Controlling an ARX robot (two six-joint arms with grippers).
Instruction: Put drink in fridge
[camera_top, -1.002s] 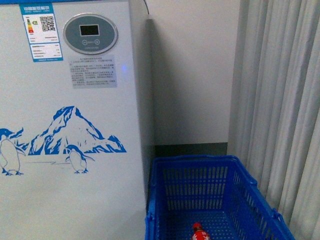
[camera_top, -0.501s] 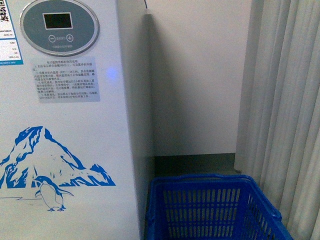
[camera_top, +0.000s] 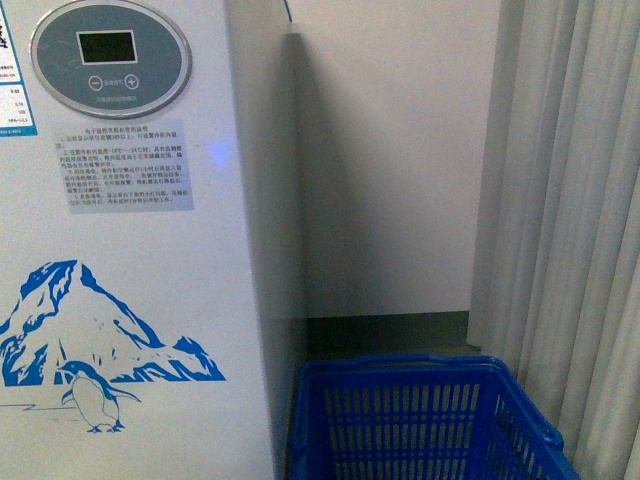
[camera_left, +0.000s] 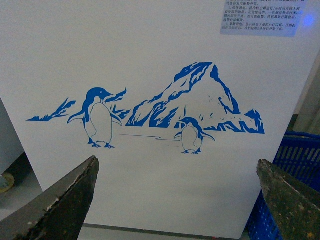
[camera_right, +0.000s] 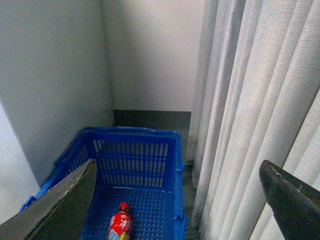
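The drink (camera_right: 120, 224), a small bottle with a red cap and a red label, lies on the floor of a blue slotted basket (camera_right: 131, 131); it shows only in the right wrist view. My right gripper (camera_right: 177, 167) hangs open above and apart from it, nothing between its fingers. The fridge (camera_top: 130, 300) is white, with a round grey display (camera_top: 110, 57) and a blue penguin-and-mountain picture (camera_top: 95, 340). Its front fills the left wrist view, the fridge (camera_left: 150, 50) facing my open, empty left gripper (camera_left: 176, 167). The fridge's top and lid are out of view.
The blue basket (camera_top: 420, 372) stands on the floor right of the fridge, close against it. Pale curtains (camera_top: 570, 220) hang along the right side, next to the basket. A grey-white wall (camera_top: 390, 160) closes the corner behind. Neither arm shows in the front view.
The front view has shifted right and closer: the fridge front has slid left and grown larger, the basket sits lower in the frame, and the drink has dropped out of that view.
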